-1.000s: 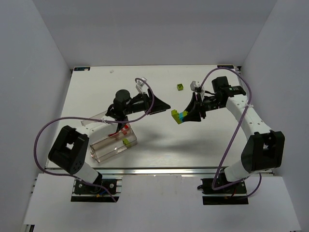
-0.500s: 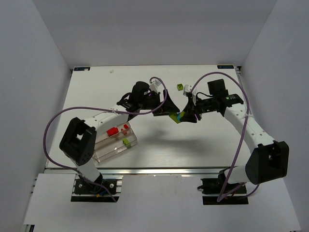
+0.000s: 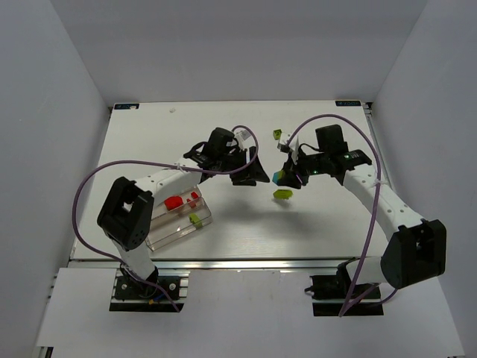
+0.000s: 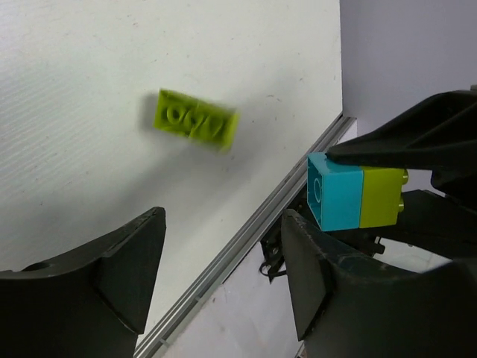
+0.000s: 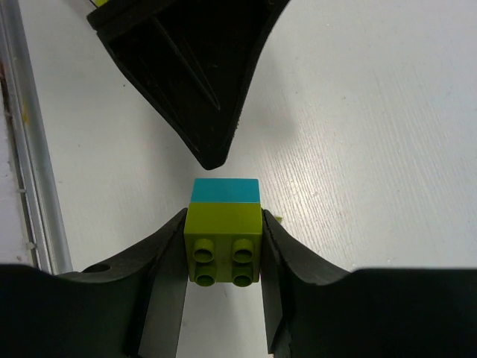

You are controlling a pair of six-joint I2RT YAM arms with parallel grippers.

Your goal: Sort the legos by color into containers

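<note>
Right fingers (image 5: 160, 291) clamp cyan-green stack (image 5: 223, 231); left fingers (image 4: 123, 268) apart, empty. Green brick (image 3: 282, 195) loose nearby; containers (image 3: 160, 235) hold few.

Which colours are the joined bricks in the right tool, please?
The bricks are cyan and lime-green, clearest from the right wrist.

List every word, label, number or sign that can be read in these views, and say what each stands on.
None is readable in any view.
On the loose lime-green brick: stud markings blurred, unreadable.
On the held lime-green brick, in the right end effector: no legible lettering on its studs.
</note>
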